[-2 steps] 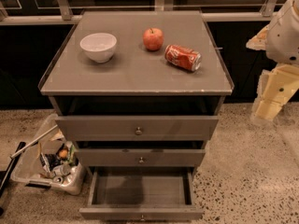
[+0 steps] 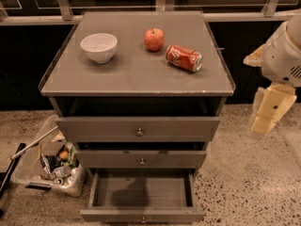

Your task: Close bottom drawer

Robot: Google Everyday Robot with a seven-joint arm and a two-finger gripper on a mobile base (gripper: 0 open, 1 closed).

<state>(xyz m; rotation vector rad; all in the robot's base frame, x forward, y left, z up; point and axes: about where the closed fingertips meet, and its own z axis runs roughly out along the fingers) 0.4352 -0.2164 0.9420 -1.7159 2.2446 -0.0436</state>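
Observation:
The bottom drawer [image 2: 141, 192] of the grey cabinet is pulled far out at the bottom of the view, and its box looks empty. Its narrow front [image 2: 141, 215] lies along the lower frame edge, with the knob barely in view. The middle drawer [image 2: 141, 159] and the top drawer [image 2: 138, 128] stick out a little, each with a small round knob. My gripper [image 2: 265, 112] hangs at the right edge of the view, beside the cabinet, higher than its top, well apart from the bottom drawer.
On the cabinet top [image 2: 136, 74] stand a white bowl [image 2: 99, 46], a red apple [image 2: 154, 39] and a red soda can [image 2: 184, 58] lying on its side. A clear bin of trash [image 2: 51, 168] sits on the speckled floor to the cabinet's left.
The view has not shifted. The arm at the right sits a little lower and closer to the cabinet. The drawers have not moved.

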